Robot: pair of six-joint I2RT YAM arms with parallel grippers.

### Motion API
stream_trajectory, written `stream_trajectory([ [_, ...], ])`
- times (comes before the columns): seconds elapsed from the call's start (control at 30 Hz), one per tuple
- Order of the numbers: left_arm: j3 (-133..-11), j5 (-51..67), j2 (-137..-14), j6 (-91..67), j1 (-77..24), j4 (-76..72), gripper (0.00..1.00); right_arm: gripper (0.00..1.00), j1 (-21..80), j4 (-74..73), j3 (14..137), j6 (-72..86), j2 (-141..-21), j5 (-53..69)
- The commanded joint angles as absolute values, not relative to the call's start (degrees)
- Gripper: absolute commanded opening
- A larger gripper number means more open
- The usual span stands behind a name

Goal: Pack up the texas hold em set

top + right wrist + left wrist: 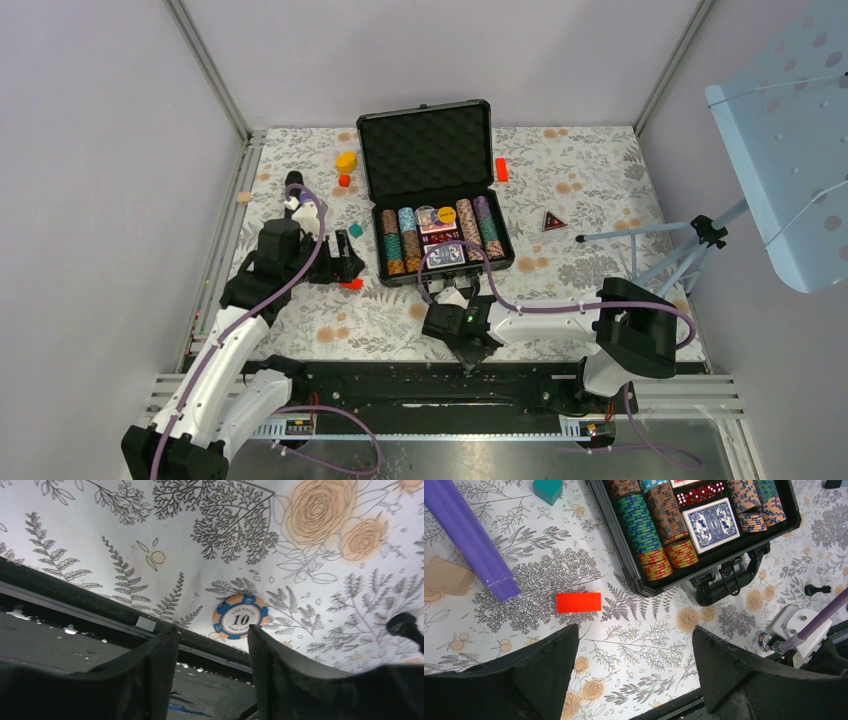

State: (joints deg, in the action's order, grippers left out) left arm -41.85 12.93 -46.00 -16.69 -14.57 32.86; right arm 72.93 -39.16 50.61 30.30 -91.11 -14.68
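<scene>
The black case (368, 190) lies open at the table's middle, its foam-lined lid (425, 150) standing at the back. Rows of striped poker chips (644, 530) and a blue card deck (710, 524) fill its tray. One blue-and-orange chip (240, 616) marked 10 lies flat on the cloth by the table's near edge. My right gripper (212, 630) is open just short of it, the right fingertip (255, 632) overlapping the chip's rim. My left gripper (634, 630) is open above bare cloth, left of the case's front corner, holding nothing.
A red block (578, 602) lies just ahead of my left fingers, with a purple cylinder (469, 540), a wooden block (446, 576) and a teal block (548, 489) beyond. The case handle (729, 577) juts forward. A tripod (690, 245) stands at the right.
</scene>
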Motion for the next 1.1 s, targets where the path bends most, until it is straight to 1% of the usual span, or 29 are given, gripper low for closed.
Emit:
stream_trajectory([
  [0.0, -41.92, 13.66, -46.06, -16.08, -14.5, 30.33, 0.83, 0.7, 73.09, -40.12, 52.5, 30.85, -89.33, -18.7],
  [0.07, -41.92, 13.71, -46.04, -16.08, -14.5, 30.38, 0.83, 0.77, 72.9, -40.49, 52.26, 30.49, -89.08, -19.02],
  [0.17, -41.92, 13.65, -46.05, -16.08, -14.48, 30.28, 0.83, 0.81, 72.29, -40.47, 51.42, 29.77, -89.21, -18.45],
  [0.67, -41.92, 13.53, -46.23, -16.08, -14.5, 30.32, 0.83, 0.82, 68.93, -34.05, 49.19, 27.7, -93.57, -15.41],
  [0.87, -41.97, 13.41, -46.23, -16.08, -14.45, 30.32, 0.83, 0.75, 68.96, -33.66, 48.7, 28.29, -93.79, -13.8],
  [1.07, -41.92, 13.47, -46.23, -16.08, -14.44, 30.33, 0.83, 0.61, 68.99, -33.64, 49.53, 29.26, -93.39, -11.99],
])
